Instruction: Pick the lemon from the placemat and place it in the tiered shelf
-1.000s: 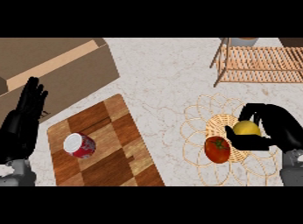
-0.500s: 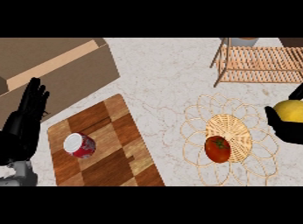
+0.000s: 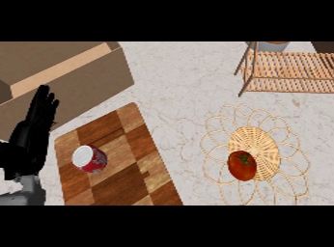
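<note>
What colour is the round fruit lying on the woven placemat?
Red, with a small green stem end: the fruit on the placemat, seen in the head view.

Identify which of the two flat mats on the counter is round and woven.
The wicker placemat, right of centre, holding the tomato: it is circular with looped edges. The other, the wooden board under the red can, is rectangular and made of solid blocks.
</note>
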Controlling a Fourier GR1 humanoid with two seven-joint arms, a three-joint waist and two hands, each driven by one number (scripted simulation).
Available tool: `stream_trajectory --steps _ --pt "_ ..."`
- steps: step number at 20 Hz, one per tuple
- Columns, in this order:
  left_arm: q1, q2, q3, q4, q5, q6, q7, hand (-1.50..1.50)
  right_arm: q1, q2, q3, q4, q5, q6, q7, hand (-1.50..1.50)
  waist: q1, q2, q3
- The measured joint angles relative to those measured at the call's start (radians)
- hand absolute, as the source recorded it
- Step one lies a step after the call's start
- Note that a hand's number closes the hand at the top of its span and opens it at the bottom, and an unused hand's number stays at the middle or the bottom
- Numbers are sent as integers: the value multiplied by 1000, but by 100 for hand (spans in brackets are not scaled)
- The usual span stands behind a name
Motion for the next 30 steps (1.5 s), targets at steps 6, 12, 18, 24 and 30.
stream_trajectory --steps 6,12,18,24,30 --pt "-24 5 8 21 -1 -5 7 0 -70 -19 -27 237 43 -115 -144 150 6 2 1" --pt "-53 6 10 28 -3 -5 19 0 -171 -29 -30 508 88 -251 -287 150 11 4 1" --pt "-31 -9 -5 -1 -19 4 26 0 -271 -32 -33 776 115 -394 -442 150 14 4 1" --pt "-18 -11 -8 -19 -21 0 33 0 -385 -56 -42 1050 119 -494 -596 150 17 5 1" --pt "-40 -11 -6 -1 -21 -3 34 0 -485 -73 -91 1254 86 -560 -654 -150 22 8 2"
